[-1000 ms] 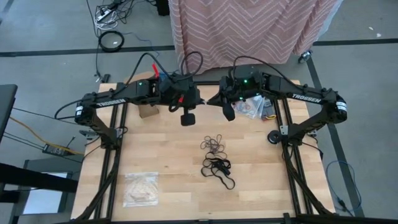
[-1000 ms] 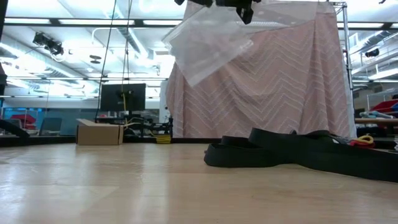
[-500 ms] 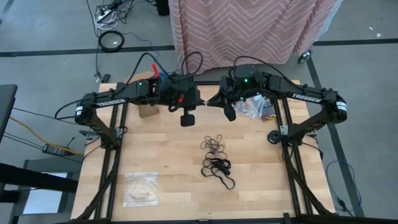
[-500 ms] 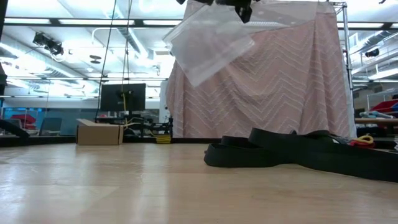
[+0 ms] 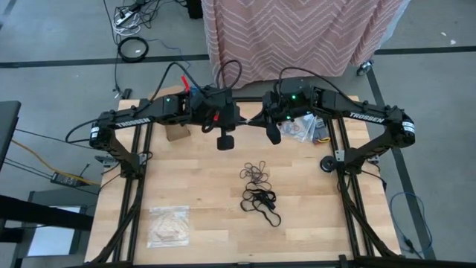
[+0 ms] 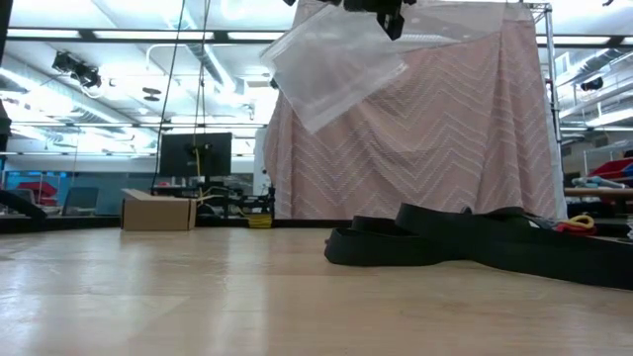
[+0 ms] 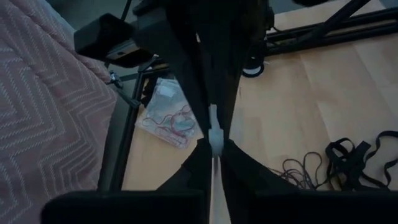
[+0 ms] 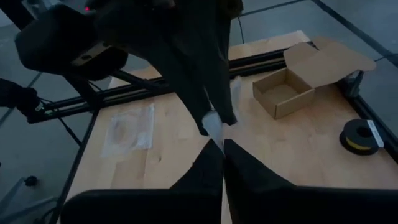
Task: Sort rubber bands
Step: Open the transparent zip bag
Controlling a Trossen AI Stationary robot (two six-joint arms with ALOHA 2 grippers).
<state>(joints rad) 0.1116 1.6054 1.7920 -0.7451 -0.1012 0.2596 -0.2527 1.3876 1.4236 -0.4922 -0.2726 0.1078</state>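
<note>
Your left gripper [image 7: 213,140] and right gripper [image 8: 214,127] each pinch an edge of a clear, crinkly plastic bag [image 6: 331,69], held high above the pale wooden table [image 5: 193,186]. The thin rubber bands [image 5: 259,190] lie loose mid-table; another clear bag [image 5: 168,225] lies flat near the front-left corner.

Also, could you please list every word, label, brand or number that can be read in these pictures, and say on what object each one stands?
"TROSSEN" in white letters on the left arm, high view.
"TROSSEN" in white letters on the right arm, high view.
The yellow and black roll by the cardboard box bears a white label, too small to read.
Nothing else readable shows in any view.
</note>
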